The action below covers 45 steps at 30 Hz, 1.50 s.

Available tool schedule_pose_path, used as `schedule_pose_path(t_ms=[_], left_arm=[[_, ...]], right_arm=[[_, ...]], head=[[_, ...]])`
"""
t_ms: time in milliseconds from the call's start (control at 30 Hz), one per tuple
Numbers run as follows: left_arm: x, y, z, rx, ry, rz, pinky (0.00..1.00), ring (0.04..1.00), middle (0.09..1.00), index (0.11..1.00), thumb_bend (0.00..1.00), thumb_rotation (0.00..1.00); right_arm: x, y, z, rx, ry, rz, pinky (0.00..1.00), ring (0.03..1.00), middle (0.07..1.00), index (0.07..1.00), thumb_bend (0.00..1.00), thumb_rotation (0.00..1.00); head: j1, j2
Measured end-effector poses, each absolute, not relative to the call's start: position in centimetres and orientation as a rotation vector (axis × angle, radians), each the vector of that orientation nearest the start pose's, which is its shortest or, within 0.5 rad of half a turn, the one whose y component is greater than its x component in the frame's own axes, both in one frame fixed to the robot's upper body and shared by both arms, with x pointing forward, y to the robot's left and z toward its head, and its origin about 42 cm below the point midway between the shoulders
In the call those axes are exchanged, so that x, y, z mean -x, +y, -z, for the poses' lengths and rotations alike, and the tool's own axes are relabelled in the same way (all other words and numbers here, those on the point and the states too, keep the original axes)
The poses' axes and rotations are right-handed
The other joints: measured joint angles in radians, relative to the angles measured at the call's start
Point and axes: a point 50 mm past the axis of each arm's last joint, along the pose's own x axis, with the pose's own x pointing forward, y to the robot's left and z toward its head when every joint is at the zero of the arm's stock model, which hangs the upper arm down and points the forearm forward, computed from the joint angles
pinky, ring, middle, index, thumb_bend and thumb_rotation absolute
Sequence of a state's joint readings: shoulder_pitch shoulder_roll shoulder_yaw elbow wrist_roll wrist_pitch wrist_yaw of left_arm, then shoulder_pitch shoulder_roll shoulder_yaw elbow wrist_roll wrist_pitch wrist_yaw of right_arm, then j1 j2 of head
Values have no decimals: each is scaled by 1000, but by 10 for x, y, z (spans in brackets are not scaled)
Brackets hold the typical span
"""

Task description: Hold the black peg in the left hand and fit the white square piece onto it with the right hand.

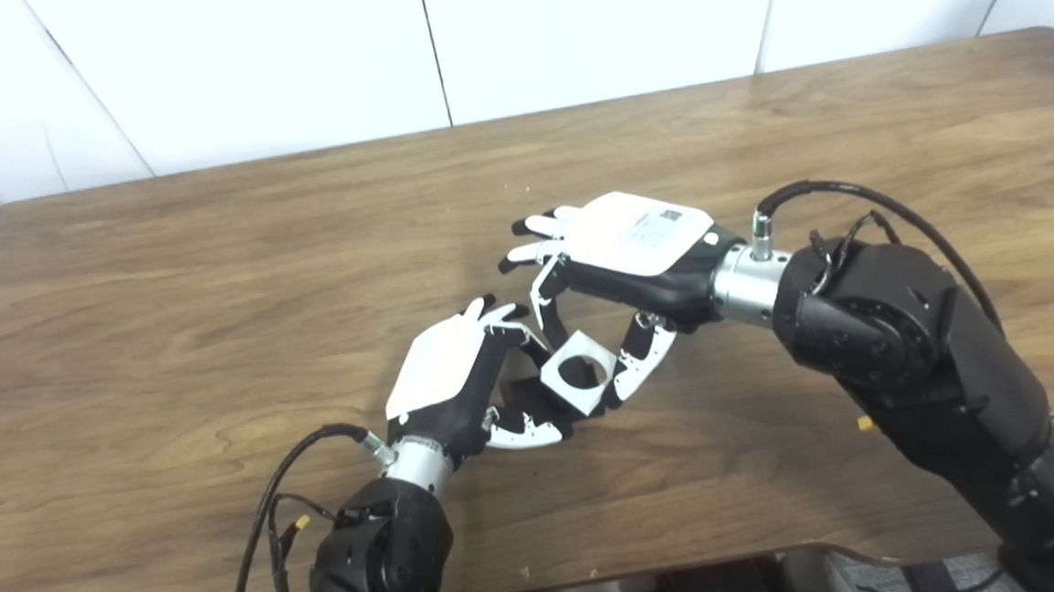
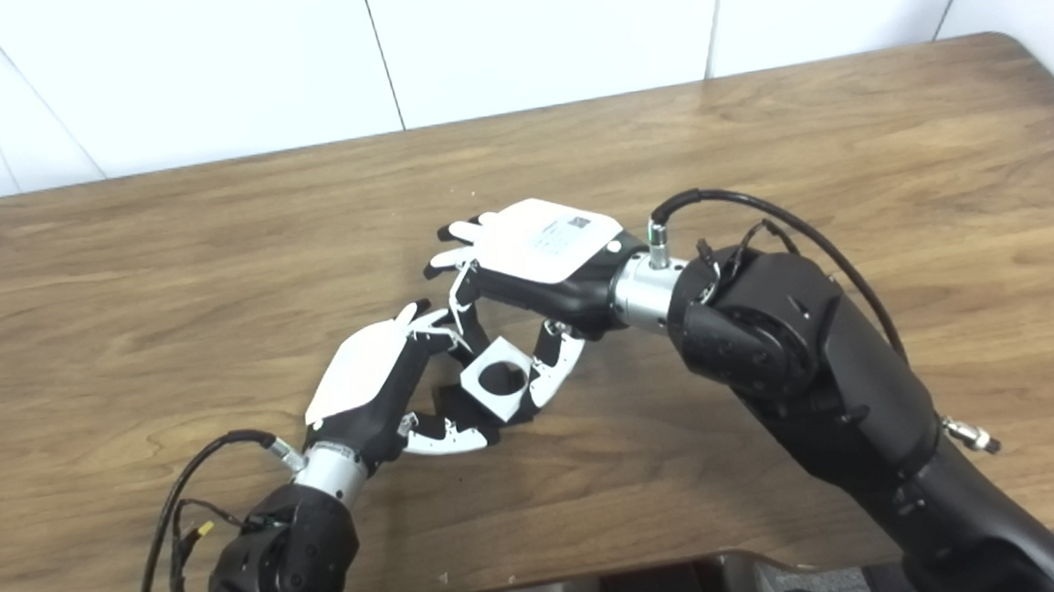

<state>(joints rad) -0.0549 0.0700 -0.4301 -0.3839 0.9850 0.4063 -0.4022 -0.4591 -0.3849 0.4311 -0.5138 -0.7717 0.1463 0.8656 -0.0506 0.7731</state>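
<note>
Right now the right hand [image 1: 621, 263] pinches the white square plastic piece with a round hole [image 1: 579, 372] just beside the left hand [image 1: 459, 382], which grips the black peg [image 1: 526, 397] above the wooden surface [image 1: 215, 288]; slight tilt could jam the hole against the peg

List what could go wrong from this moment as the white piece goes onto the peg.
1. The white square piece is pinched only at its edges by the right robot hand; a push against the black peg could twist it loose.
2. The left robot hand hides most of the peg, so alignment with the hole is hard to judge and it may jam.
</note>
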Motion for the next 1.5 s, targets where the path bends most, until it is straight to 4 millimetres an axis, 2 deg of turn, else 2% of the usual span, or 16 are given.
schedule_pose_path(t_ms=[700,1500], left_arm=[[-264,120,-175,-991,-35,383,981,993,905,493,503,89],[-261,116,-174,-980,-34,372,976,991,905,492,504,86]], right_arm=[[-312,-138,-282,1388,-449,-876,1000,1000,919,492,525,146],[-328,-148,-272,1408,-405,-853,1000,1000,921,492,525,143]], head=[[14,5],[15,6]])
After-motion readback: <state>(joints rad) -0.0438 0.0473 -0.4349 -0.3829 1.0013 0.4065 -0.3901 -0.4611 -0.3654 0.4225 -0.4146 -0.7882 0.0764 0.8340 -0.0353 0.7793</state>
